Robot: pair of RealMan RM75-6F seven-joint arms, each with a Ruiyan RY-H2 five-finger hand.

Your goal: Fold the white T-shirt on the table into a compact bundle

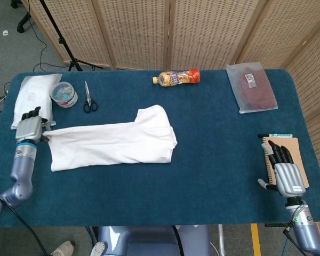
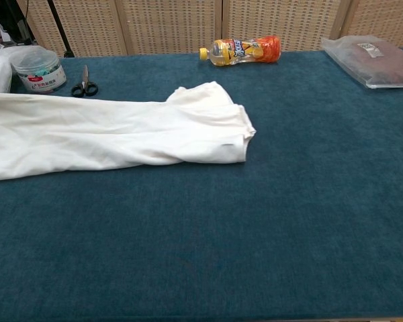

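gripping the far-left corner of the white t-shirt [image 1: 109, 143], the left hand [image 1: 30, 128] holds the garment stretched in a long band across the left half of the blue surface [image 1: 218, 160]. the right hand [image 1: 286, 173] rests apart from the cloth, fingers spread and holding nothing, over a notebook [image 1: 297, 152]. step judged: dragging the whole folded shirt to the left; the next move likely calls for pulling the shirt further left. the bottle [image 1: 176, 78] label and the tub [image 1: 63, 95] lettering are too small to read.
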